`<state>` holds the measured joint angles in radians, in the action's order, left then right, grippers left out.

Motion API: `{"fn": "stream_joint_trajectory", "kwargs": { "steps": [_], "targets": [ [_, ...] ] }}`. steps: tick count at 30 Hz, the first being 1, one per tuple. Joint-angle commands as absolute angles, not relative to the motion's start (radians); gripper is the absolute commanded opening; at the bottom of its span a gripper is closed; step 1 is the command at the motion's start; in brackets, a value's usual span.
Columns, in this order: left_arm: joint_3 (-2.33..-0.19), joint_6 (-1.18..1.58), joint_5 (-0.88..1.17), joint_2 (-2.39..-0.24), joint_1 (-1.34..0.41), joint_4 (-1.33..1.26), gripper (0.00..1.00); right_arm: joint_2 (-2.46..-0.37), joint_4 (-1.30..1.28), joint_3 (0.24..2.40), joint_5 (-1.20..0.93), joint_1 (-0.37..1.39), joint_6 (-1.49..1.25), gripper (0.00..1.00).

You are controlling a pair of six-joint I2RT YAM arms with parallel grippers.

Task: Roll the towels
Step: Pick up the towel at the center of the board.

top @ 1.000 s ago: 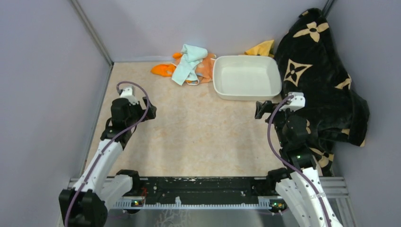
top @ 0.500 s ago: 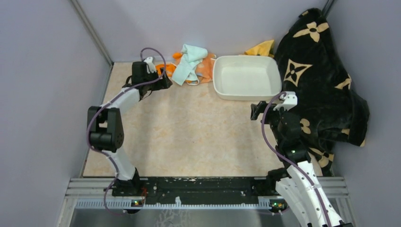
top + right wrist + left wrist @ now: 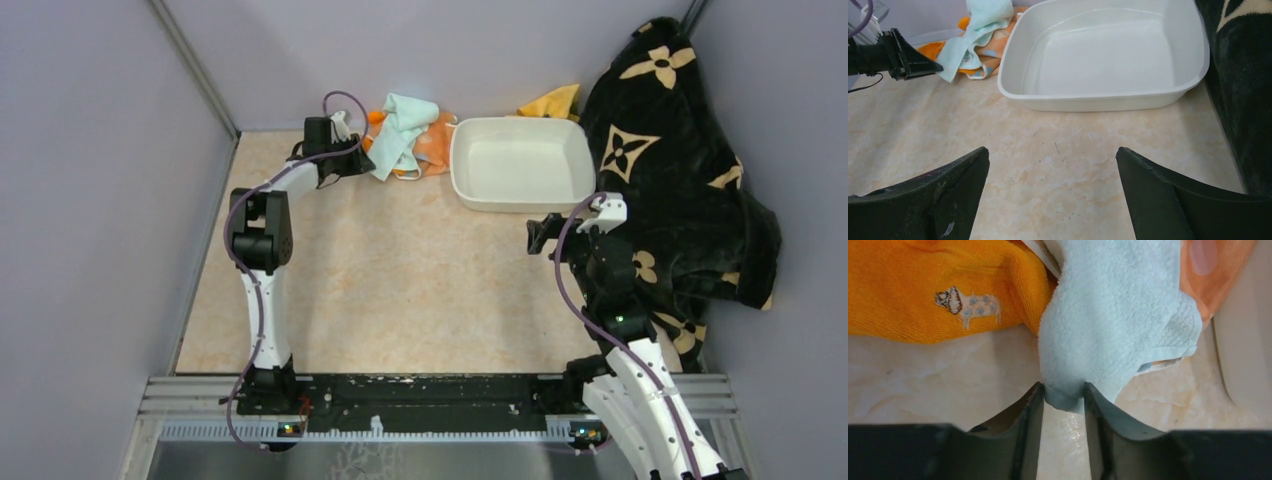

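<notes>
Left tool (image 3: pixel 1063 399) grasping the lower tip of the mint towel (image 3: pixel 1118 315), which is heaped with the orange towel (image 3: pixel 908 270) and the dotted towel (image 3: pixel 1218 270) at the far edge of the table (image 3: pixel 400 280), beside the white dish (image 3: pixel 1098 104). The orange towel bears a small embroidered animal. Right tool (image 3: pixel 1052 155) released, facing the dish.

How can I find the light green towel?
Look at the back of the table for the big white dish; a heap of towels lies just left of it. The light green towel drapes over the top, its tip between the fingers of the left gripper; the towels under it are orange.
</notes>
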<state>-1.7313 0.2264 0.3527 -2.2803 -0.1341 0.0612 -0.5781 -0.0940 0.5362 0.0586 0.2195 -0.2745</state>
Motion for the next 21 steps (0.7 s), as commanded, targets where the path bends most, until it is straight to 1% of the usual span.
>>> {"fn": "stream_joint_trajectory", "kwargs": {
  "steps": [1, 3, 5, 8, 16, 21],
  "targets": [
    [-1.780, 0.208, 0.461, -2.262, -0.138, 0.090, 0.33, -0.572, -0.062, 0.555, 0.069, 0.215, -0.291, 0.98],
    [-1.769, 0.186, 0.480, -2.206, -0.138, 0.113, 0.20, -0.572, -0.073, 0.564, 0.066, 0.216, -0.290, 0.98],
    [-1.741, 0.164, 0.488, -2.109, -0.138, 0.127, 0.10, -0.572, -0.080, 0.568, 0.068, 0.216, -0.290, 0.97],
    [-1.726, 0.131, 0.489, -1.979, -0.138, 0.172, 0.02, -0.576, -0.065, 0.562, 0.072, 0.216, -0.290, 0.98],
    [-1.739, -0.009, 0.379, -1.607, -0.139, 0.371, 0.00, -0.642, 0.009, 0.578, 0.000, 0.216, -0.286, 0.97],
    [-1.719, -0.046, 0.338, -1.409, -0.141, 0.464, 0.00, -0.689, 0.076, 0.581, -0.097, 0.215, -0.293, 0.97]
  ]
}}
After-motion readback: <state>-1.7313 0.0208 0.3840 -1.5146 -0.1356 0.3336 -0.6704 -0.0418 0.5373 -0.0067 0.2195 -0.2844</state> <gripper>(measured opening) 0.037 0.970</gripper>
